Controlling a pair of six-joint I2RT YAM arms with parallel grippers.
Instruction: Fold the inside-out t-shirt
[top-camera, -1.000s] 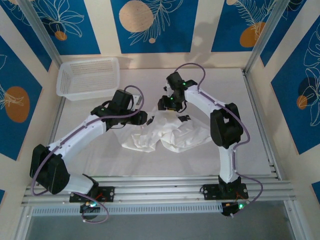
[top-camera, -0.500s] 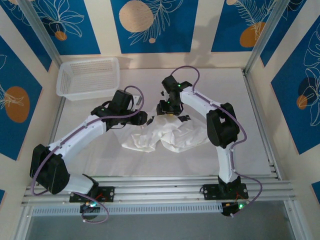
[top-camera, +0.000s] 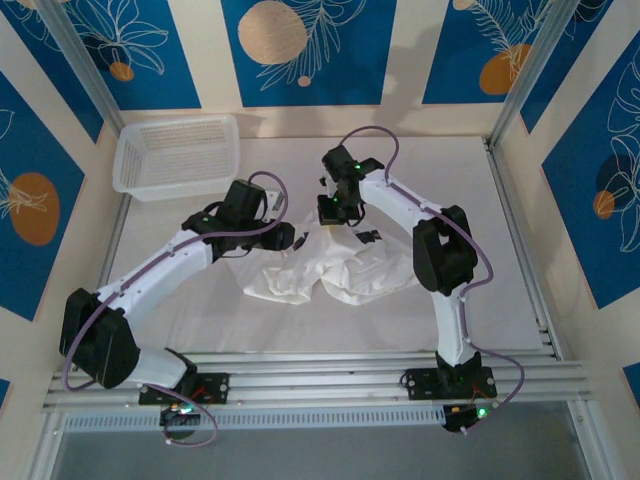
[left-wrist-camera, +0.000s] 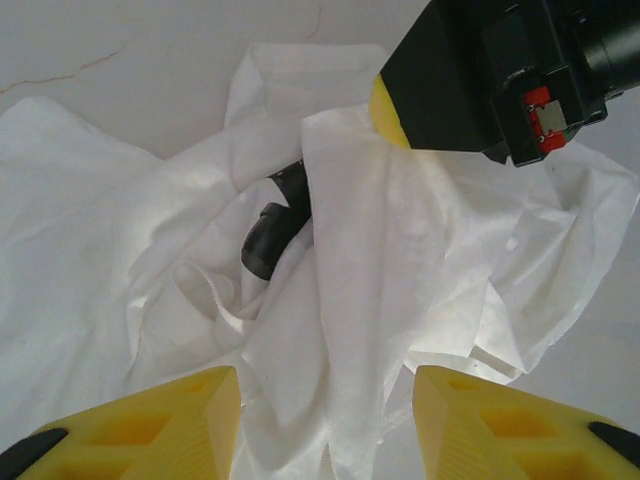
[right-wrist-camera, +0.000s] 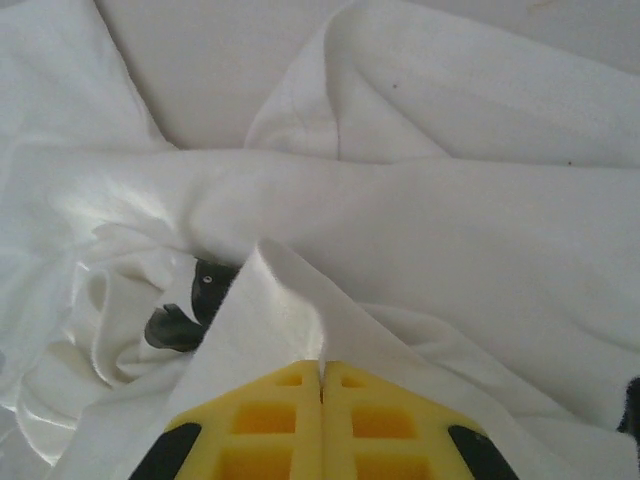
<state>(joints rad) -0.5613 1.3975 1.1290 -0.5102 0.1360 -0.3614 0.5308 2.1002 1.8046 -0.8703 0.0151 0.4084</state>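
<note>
The t-shirt (top-camera: 345, 268) lies crumpled mid-desk (top-camera: 480, 200), long axis left to right. The right tool (right-wrist-camera: 322, 365), pressed together, pinches its upper fold; the left tool (left-wrist-camera: 325, 380), spread, hovers over its left half.

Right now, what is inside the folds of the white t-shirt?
A small dark shape shows in a gap in the t-shirt folds; what it is, I cannot tell. Cloth covers the rest of it and the table beneath.

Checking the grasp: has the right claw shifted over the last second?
Yes. The right claw edged slightly left, toward the basket, and shut on the t-shirt.
</note>
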